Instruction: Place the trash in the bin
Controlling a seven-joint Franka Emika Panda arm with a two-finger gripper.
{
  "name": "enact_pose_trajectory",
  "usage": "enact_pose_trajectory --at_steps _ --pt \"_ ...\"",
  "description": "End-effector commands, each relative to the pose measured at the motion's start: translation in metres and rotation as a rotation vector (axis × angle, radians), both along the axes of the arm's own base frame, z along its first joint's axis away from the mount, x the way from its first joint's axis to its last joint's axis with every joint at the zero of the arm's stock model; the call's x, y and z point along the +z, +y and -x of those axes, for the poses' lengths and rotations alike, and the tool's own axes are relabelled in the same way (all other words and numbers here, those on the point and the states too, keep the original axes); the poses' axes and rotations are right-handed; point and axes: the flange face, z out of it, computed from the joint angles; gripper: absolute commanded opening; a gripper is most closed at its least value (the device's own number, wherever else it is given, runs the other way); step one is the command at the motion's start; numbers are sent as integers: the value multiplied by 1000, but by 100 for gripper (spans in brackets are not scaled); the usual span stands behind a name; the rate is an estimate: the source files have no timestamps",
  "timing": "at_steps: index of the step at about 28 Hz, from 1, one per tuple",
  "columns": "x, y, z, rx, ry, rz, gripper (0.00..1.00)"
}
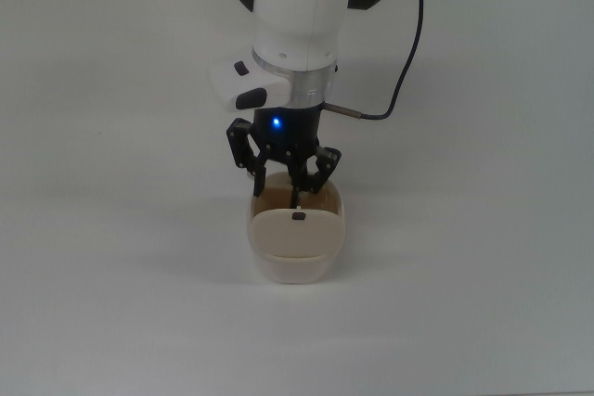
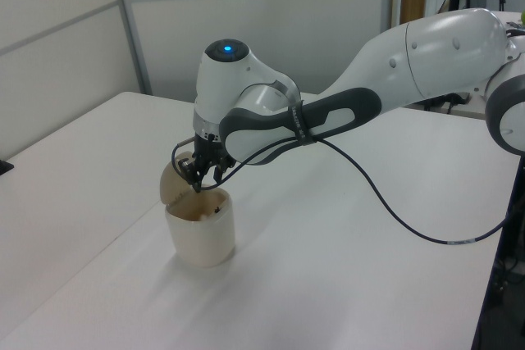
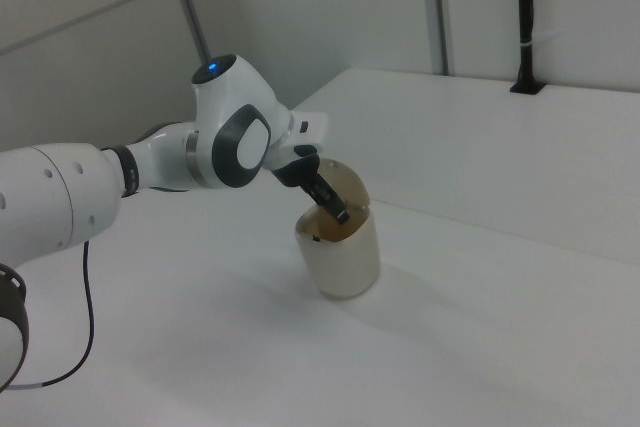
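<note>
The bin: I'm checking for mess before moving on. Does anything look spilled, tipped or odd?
Nothing stands out. The bin stands upright with its flap open, the gripper is over its opening, and no litter lies on the table.

Arm (image 2: 344, 108) extended, wrist angled down. Gripper (image 1: 286, 178) pointing downward; 2 black fingers (image 1: 252, 162) spread apart in top view. Blue LED (image 1: 275, 121) lit on wrist; cable (image 2: 394, 215) trails from wrist.
</note>
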Motion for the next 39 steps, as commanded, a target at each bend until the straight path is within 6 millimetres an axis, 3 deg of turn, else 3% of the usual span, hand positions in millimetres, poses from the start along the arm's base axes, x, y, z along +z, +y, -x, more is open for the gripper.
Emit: enact_pose_trajectory --at_steps 1,9,18,28,34,39 --pt "14 1 -1 -11 -31 5 100" --pt "37 -3 17 91 41 49 100" --pt "89 -17 77 308 326 56 100" --pt "137 -46 128 394 450 74 100" --pt "155 -72 145 413 471 72 100" --pt "157 -80 148 412 473 68 100"
